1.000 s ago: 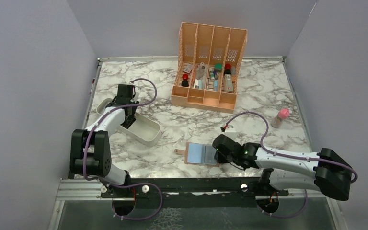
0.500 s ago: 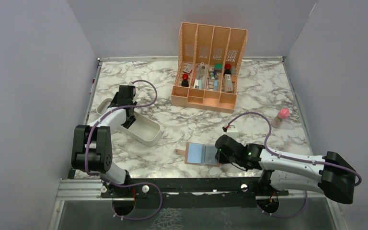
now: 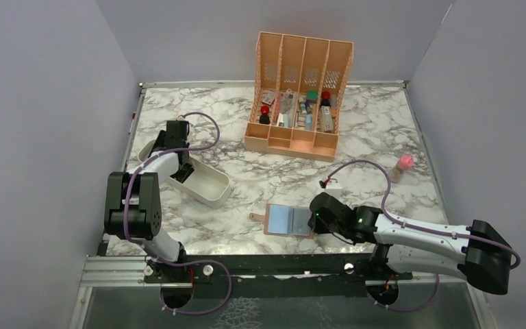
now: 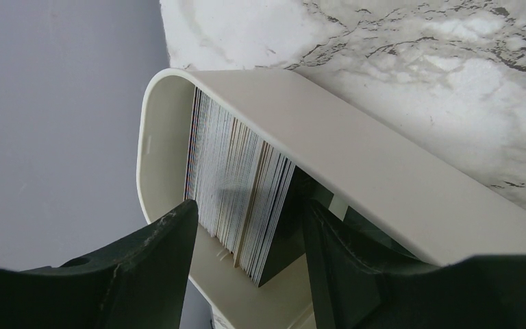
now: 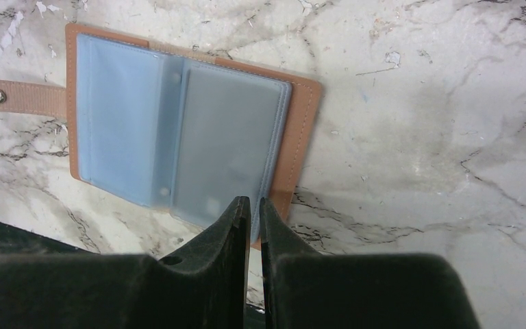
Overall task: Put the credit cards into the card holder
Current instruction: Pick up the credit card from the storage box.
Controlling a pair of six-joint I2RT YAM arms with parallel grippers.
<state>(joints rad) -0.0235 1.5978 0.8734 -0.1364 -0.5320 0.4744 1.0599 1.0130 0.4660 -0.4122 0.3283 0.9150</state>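
Fingers [image 4: 157, 253] of the left gripper [image 4: 246, 223] spread wide, one dark tip on each side of a packed row of credit cards [image 4: 236, 181] standing on edge in the white tray [image 4: 383, 171]. Bases of both fingers cut off by the lower frame edge; contact with the cards not discernible. Card faces unreadable, only thin edges showing. Dark block [image 4: 282, 236] behind the row at lower centre, partly hidden.

Fingers [image 5: 226, 247] of the right gripper [image 5: 255, 205] pressed almost together, just a thin slit between, contents of the slit impossible to make out. Tips at the lower edge of the card holder [image 5: 178, 130], open and flat on the marble worktop [image 5: 418, 103], light blue sleeves up, snap tab at upper left of the wrist view. Touching or just above: cannot tell.

From overhead, card holder at lower centre, tray at left, well apart. Peach organizer [image 3: 300, 96] at upper centre, its small contents too tiny to name.
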